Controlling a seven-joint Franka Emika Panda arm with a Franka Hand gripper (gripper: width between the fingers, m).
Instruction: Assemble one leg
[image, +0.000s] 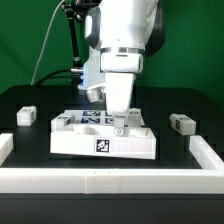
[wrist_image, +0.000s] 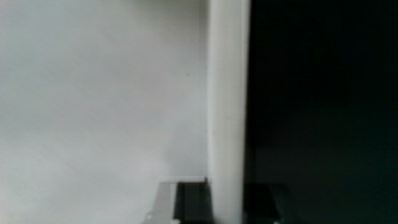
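Hand (image: 120, 114) hangs low over white panel (image: 78, 143) mid counter (image: 40, 97). It's pinching something. Two legs lie on counter at exterior view's left, 3rd leg (image: 181, 123) at its right, all apart from panel.

Plain green backdrop (image: 30, 40) behind; black tabletop (image: 35, 145); white raised border (image: 110, 181) along front and sides; light even.

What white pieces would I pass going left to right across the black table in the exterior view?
two legs → large square panel → another leg
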